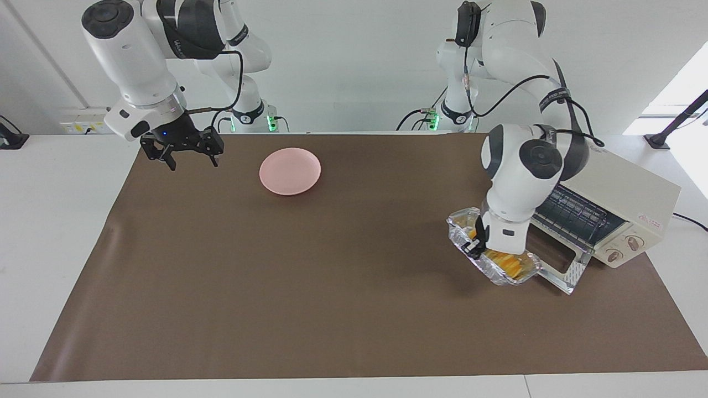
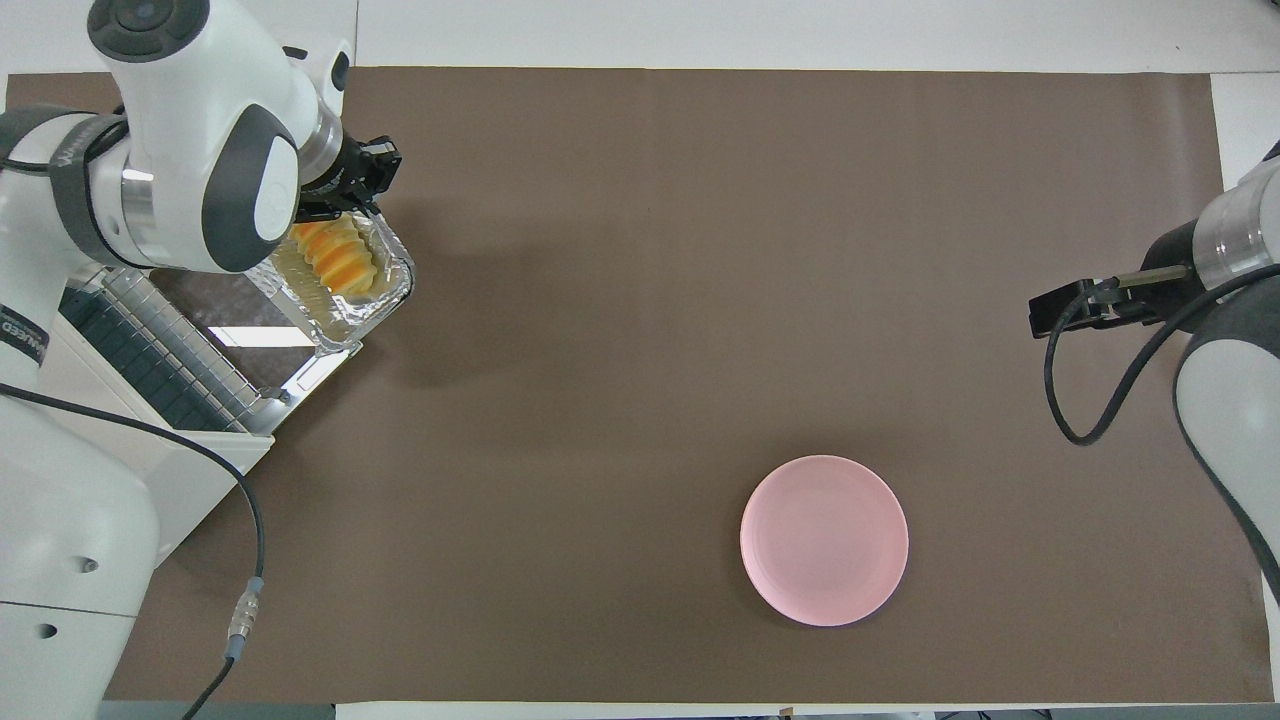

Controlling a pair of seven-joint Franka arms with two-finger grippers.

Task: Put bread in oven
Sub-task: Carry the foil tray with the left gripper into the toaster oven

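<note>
Lying in the foil tray (image 1: 498,273) at lower right, the bread (image 1: 506,260) sits beneath the left gripper (image 1: 474,243) — jaws gripping the tray's rim. The right gripper (image 1: 185,156) waits upper left, jaws wide.

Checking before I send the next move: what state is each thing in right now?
oven: door down, rack bare.
bread: in the foil tray, not yet in the oven.
tray: held in the air, partly over the open door.
plate: upright, nothing on it.
left gripper: closed on the tray's rim.
right gripper: open, waiting above the mat.
</note>
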